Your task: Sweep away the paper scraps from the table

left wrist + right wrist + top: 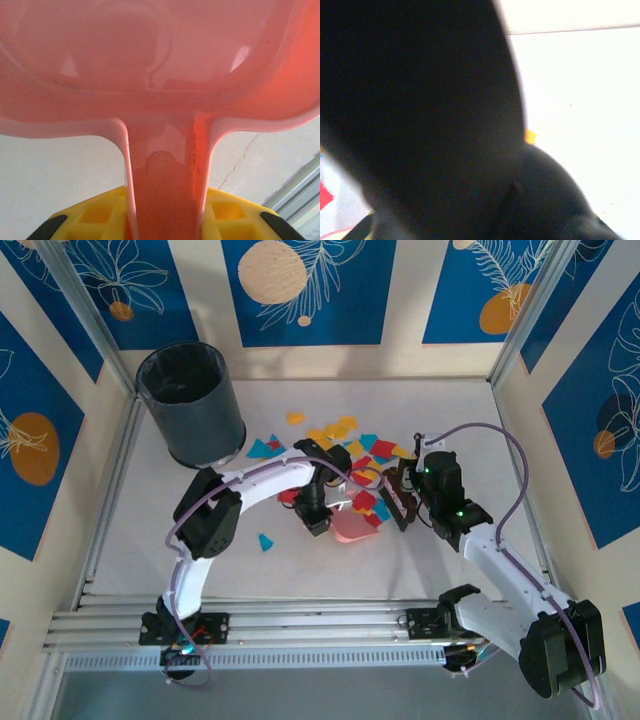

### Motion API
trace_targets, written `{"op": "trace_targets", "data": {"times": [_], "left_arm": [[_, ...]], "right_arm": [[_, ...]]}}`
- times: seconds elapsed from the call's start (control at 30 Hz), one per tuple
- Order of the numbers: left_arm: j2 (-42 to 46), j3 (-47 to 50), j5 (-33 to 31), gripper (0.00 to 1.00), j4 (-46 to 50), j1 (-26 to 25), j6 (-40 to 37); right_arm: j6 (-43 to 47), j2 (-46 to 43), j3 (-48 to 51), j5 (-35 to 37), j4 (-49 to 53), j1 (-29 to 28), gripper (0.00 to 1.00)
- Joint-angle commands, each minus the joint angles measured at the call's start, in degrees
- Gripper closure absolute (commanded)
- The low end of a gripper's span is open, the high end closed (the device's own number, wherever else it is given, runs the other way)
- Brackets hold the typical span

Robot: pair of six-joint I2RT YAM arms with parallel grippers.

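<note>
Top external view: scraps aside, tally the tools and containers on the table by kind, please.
Pink dustpan: 1
Brush: 1
Black bin: 1
Total: 3

Left arm [268,482]: base near-left of the pink plastic dustpan [352,527], elbow raised, white forearm arcing right toward it. Left gripper [320,518] points down just left of the dustpan, jaws clamped on its handle. In the left wrist view, yellow fingers [95,217] sit either side of the handle, tight against it.

Right arm [505,570]: base near-right of the dustpan, forearm angled up-left, black wrist with a green light on. Right gripper [405,505] is just right of the dustpan, jaws closed on a dark brush [392,490]. The right wrist view is blurred, with yellow finger edges barely visible at the bottom.
</note>
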State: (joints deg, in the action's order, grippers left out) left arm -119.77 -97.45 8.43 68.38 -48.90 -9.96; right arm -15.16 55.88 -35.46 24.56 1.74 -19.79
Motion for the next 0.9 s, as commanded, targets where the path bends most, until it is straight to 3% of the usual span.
{"op": "trace_targets", "data": {"times": [0.0,0.53,0.87], "left_arm": [[-1.98,-1.91,-1.07,1.00,1.21,-0.49,0.75],[2.96,3.70,0.85,1.00,-0.60,1.52,0.11],[8.80,11.06,-0.05,1.00,-1.61,5.22,0.55]], "right_arm": [[-2.13,1.16,0.03,-3.82,1.58,-0.79,1.00],[-6.17,-2.62,-1.37,-8.71,-1.28,-0.39,1.00],[-5.24,-2.77,-1.70,3.34,-3.27,-0.60,1.00]]}}
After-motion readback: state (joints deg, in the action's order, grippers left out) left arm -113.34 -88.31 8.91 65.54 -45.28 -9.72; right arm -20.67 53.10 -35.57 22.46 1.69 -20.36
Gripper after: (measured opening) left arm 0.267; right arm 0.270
